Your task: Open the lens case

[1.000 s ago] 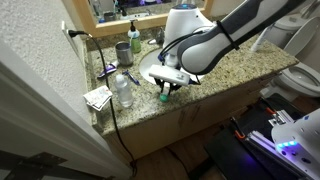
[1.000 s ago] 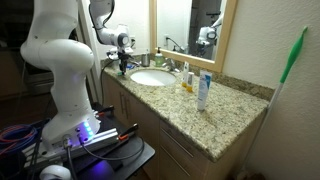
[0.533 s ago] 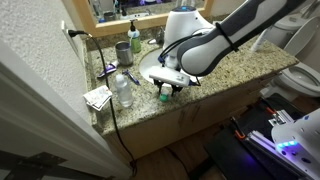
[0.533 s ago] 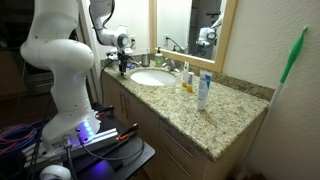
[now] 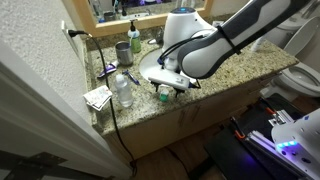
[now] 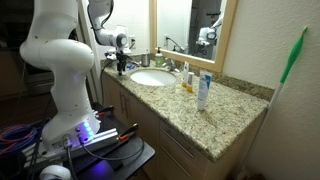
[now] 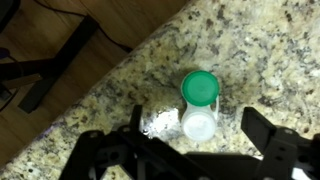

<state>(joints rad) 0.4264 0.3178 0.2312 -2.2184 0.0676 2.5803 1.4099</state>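
**Desk:** Where do the fingers stand?

**Photographer:** The fingers [image 7: 268, 140] are spread wide and released, gripping nothing. In the wrist view one dark finger stands on either side of the lens case [image 7: 199, 106], and neither touches it.

**Desk:** And the case itself?

**Photographer:** It lies flat on the table [image 7: 270, 50], in the gap between the fingers. Its white cap [image 7: 198, 125] is nearer the wrist and its green cap [image 7: 200, 87] just beyond. Both caps are round, smooth plastic, and both are on.

**Desk:** The surface?

**Photographer:** Polished granite, speckled beige, brown and black, with a wooden floor [image 7: 45, 120] below its edge. In an exterior view the case shows as a green spot under the glossy white arm [image 5: 215, 45], near the table's front edge. The white sink [image 5: 150, 62] is just beside it, and a clear plastic bottle [image 5: 123, 90] stands apart.
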